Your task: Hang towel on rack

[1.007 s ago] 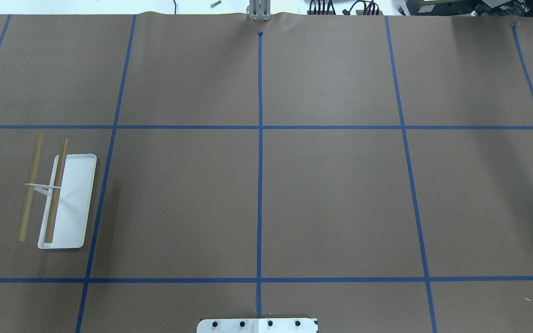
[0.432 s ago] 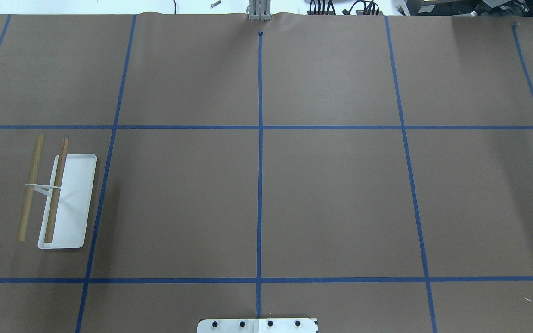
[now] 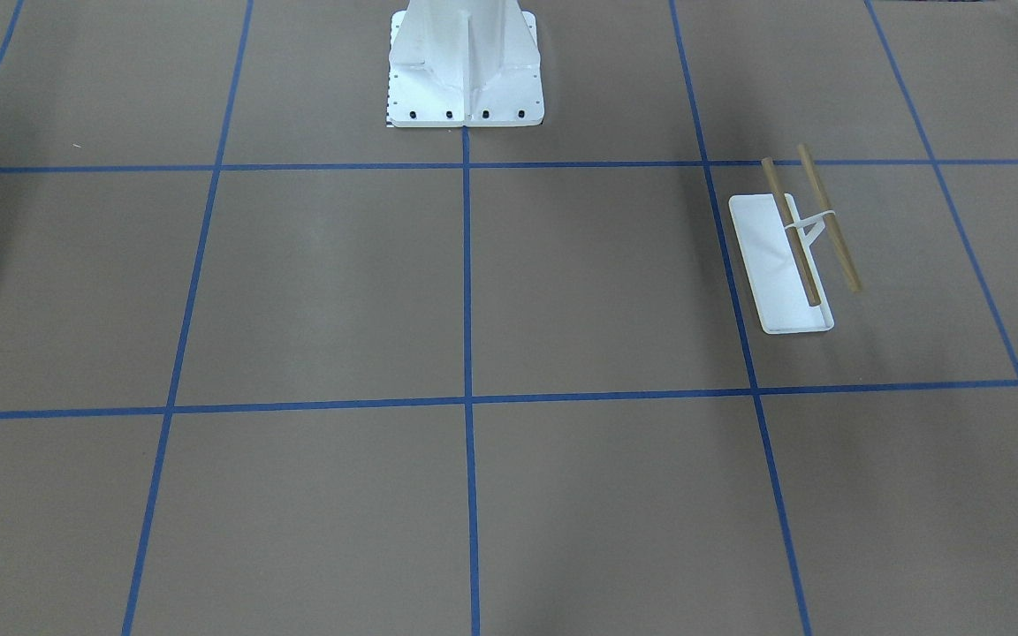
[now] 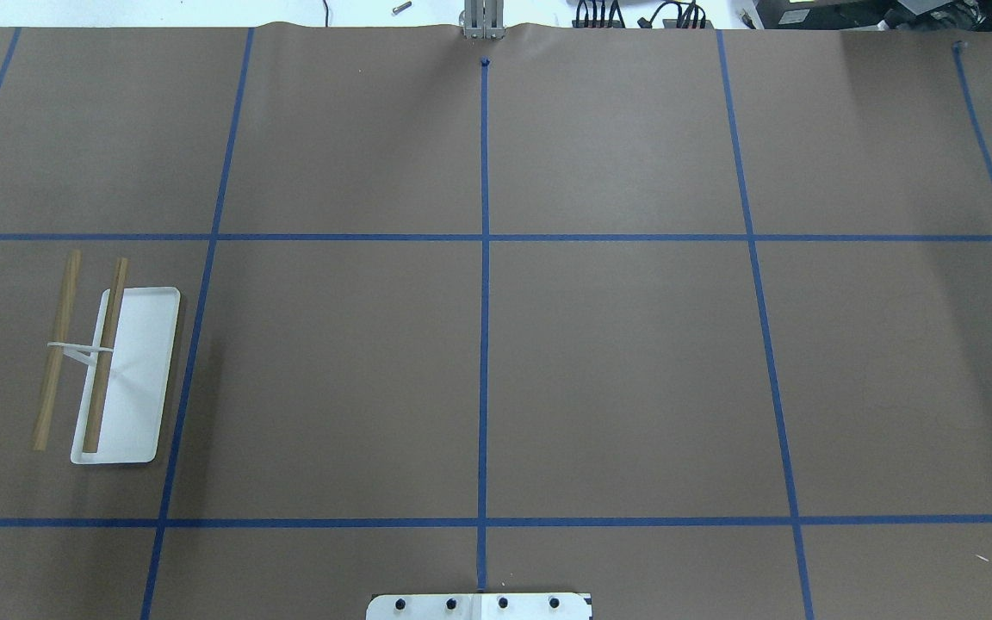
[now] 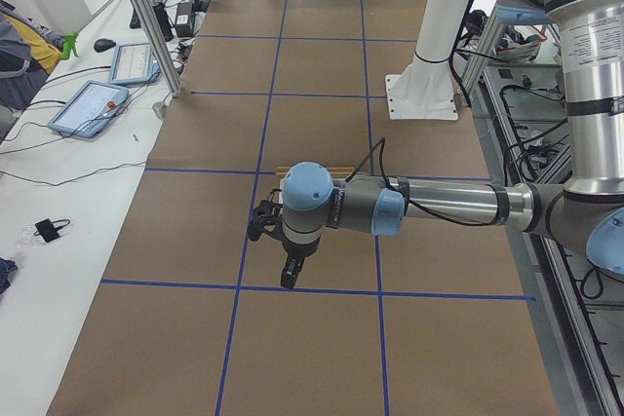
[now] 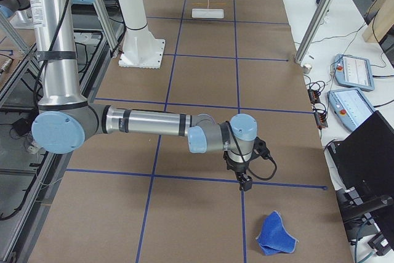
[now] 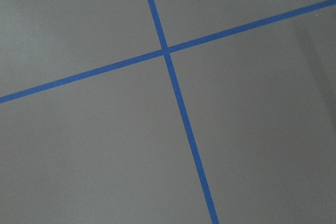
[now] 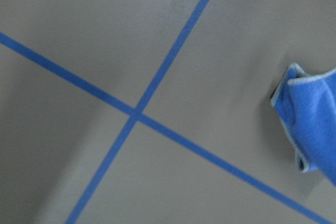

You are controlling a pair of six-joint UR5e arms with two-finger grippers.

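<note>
The rack (image 4: 121,379) stands on the table's left part in the overhead view, its two wooden rods (image 4: 104,355) bare; it also shows in the front view (image 3: 778,265) and far off in the right side view (image 6: 208,12). The towel (image 6: 275,234) lies crumpled, blue side out, at the table's right end, and shows at the right wrist view's edge (image 8: 314,124). My right gripper (image 6: 245,182) hangs above the table a short way from the towel. My left gripper (image 5: 290,277) hangs beyond the rack at the left end. I cannot tell whether either is open or shut.
The big white pedestal (image 3: 465,79) is bolted at the robot's side of the table. Blue tape lines (image 4: 484,344) cross the brown table cover. Metal posts (image 6: 320,13) and operator tablets (image 6: 352,69) stand along the far edge.
</note>
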